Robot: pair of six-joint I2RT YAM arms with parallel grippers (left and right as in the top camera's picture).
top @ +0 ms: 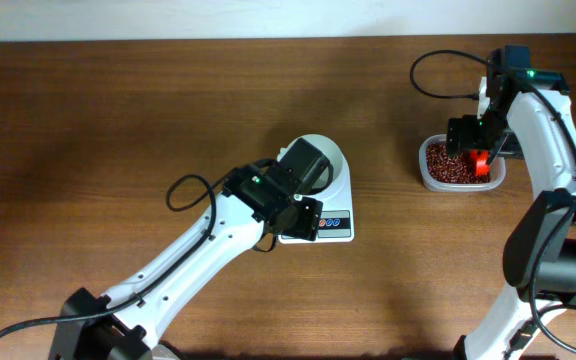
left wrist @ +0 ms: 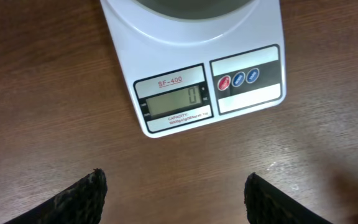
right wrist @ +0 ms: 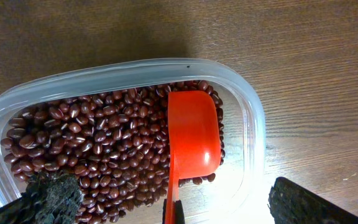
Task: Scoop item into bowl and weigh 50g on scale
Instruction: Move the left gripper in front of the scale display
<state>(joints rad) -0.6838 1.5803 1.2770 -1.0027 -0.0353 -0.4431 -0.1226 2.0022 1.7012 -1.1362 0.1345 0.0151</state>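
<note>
Left hand (left wrist: 176,193): open, empty, near scale (left wrist: 166,37). Right hand (right wrist: 179,196): open over tub (right wrist: 253,155) of beans (right wrist: 104,149). Scoop (right wrist: 194,134): ungripped; close squarely on handle, keep cup level.

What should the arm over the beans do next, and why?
Probably lower the right claw and close it on the red scoop: the jaws stand open above its handle, it lies loose on the beans, and the scale reads zero.

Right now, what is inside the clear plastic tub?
Dark red-brown beans fill most of the tub, and a red scoop lies on them. The beans under the scoop are covered, but the tub's bottom shows bare at the right end.
</note>
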